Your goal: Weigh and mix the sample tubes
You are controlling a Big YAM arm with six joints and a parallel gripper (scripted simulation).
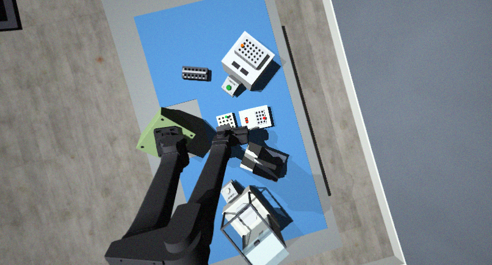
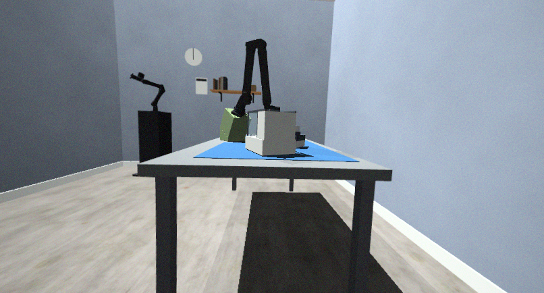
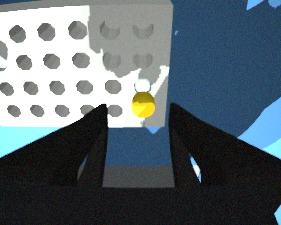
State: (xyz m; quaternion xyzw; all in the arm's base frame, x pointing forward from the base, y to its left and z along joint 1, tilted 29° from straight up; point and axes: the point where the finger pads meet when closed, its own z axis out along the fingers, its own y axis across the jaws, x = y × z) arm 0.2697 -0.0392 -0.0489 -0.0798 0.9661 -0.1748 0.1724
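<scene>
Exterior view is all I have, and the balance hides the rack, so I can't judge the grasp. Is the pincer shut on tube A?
Observer: No. The wrist view shows the pincer open, its fingers either side of the yellow cap and clear of it.
Operator: Is tube A seated?
Observer: Yes, in a bore by the right edge of the rack.
Operator: And tube B?
Observer: The top view shows its green cap in the rack.
</scene>
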